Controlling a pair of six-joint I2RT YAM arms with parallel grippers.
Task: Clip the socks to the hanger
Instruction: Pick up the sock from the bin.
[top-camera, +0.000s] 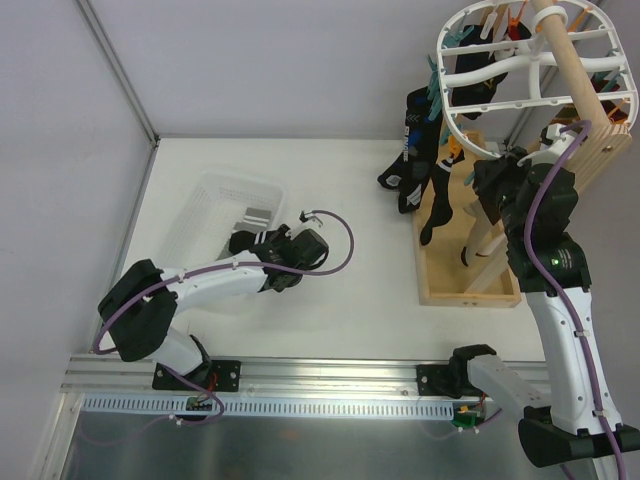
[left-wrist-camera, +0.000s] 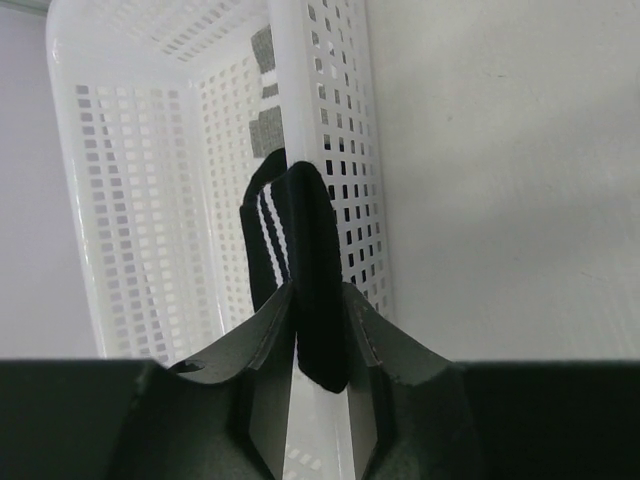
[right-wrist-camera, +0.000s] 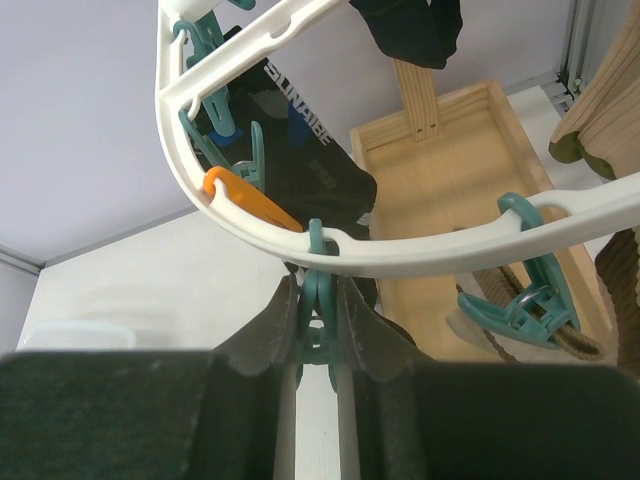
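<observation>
Right gripper (right-wrist-camera: 318, 300) is clamped on a teal peg (right-wrist-camera: 318, 258) under the hanger (right-wrist-camera: 420, 250) rim. Black socks (top-camera: 418, 165) hang from other pegs on it. Well left of the hanger, the left gripper (left-wrist-camera: 318, 296) has a striped sock (left-wrist-camera: 298, 220) between its fingers, over the basket (left-wrist-camera: 130, 200) rim. Whether they pinch it or merely flank it, I cannot tell.

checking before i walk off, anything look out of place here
The black striped sock hangs over the rim of the basket rather than lying inside, between the left gripper's fingers. Nothing else looks odd.
</observation>
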